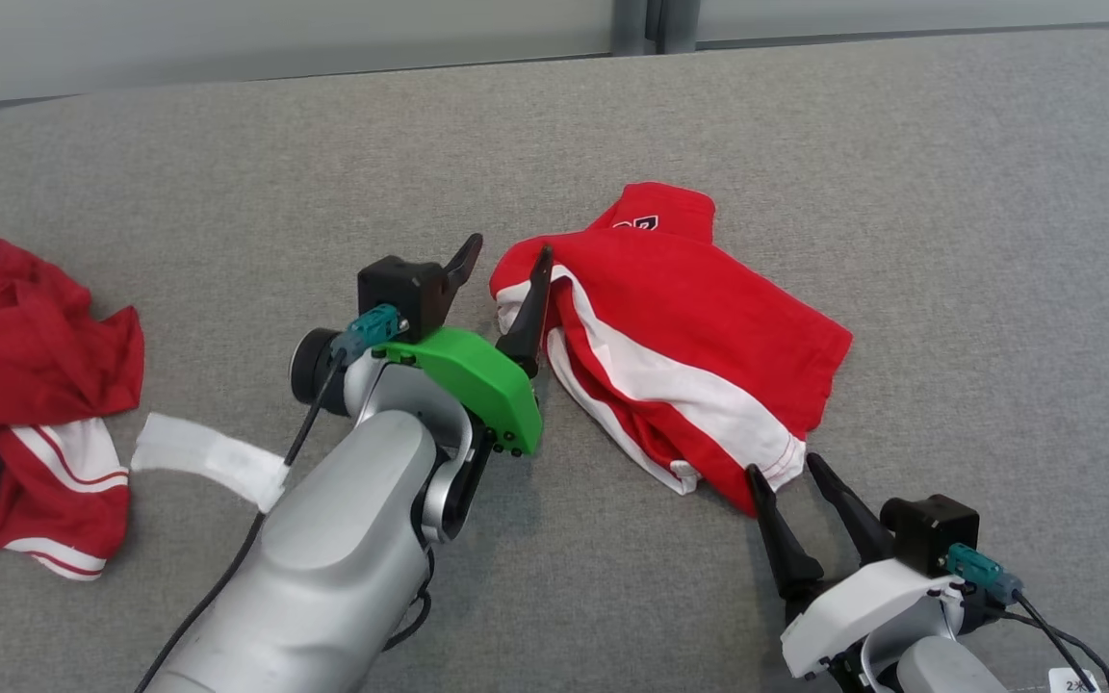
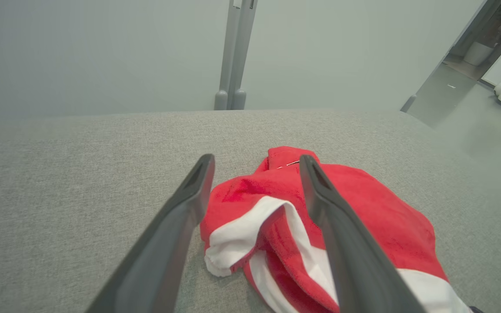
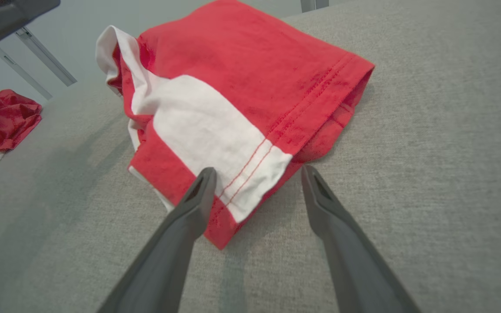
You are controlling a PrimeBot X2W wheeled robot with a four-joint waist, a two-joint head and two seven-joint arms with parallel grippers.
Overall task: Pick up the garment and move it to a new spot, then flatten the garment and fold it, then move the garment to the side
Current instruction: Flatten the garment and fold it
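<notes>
Red-and-white cloth, the garment is lying rumpled and part-folded mid-worktop, between both pincers. Left pincer is standing wide at its left edge, holding nothing; right pincer is gaping at the hemmed corner, likewise empty. Soft, light and limp, it is probably wanting pinches at stitched hems or corners.

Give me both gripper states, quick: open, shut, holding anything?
Left gripper: open, holding nothing, by the left end of the red garment.
Right gripper: open, holding nothing, at its near corner.
</notes>
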